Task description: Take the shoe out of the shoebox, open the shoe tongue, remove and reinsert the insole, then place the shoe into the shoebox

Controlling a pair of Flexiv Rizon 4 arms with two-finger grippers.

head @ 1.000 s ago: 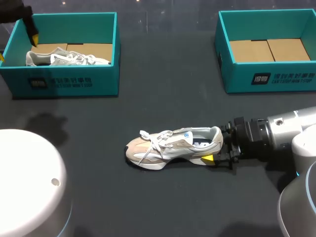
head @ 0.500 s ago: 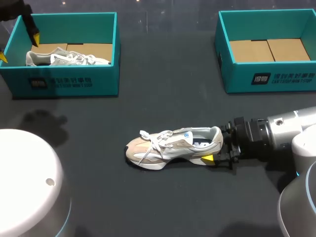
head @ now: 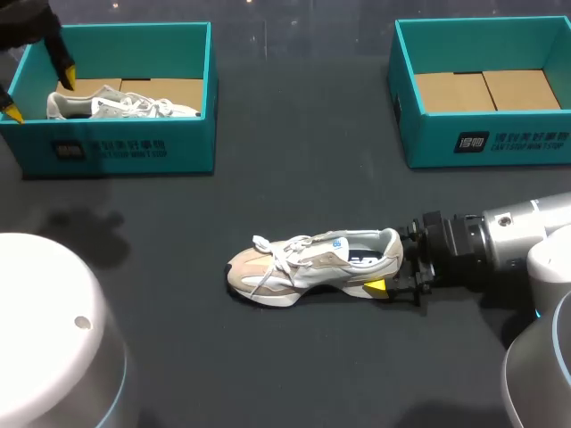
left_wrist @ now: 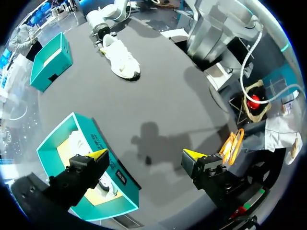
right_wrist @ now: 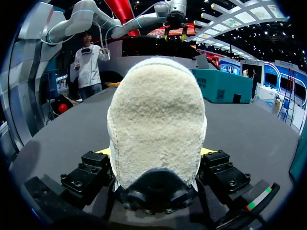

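A beige and white shoe [head: 303,265] lies on its sole mid-table, toe to the left. My right gripper [head: 390,264] is shut on its heel; in the right wrist view the fleecy heel [right_wrist: 156,115] fills the space between the fingers of the right gripper [right_wrist: 156,155]. My left gripper [head: 40,89] hangs open over the left end of the left teal shoebox [head: 125,147], which holds a second pale shoe [head: 120,104]. The left wrist view shows the left gripper [left_wrist: 145,155] empty above that shoebox [left_wrist: 112,175], with the table shoe [left_wrist: 122,60] far ahead.
A second teal shoebox [head: 486,143] with bare cardboard inside stands at the back right; it also shows as the far teal box [left_wrist: 50,62] in the left wrist view. My left arm's white base [head: 45,339] bulks at the front left.
My left gripper has drifted slightly down and nearer over the left box's end. The right gripper and the shoe have stayed put.
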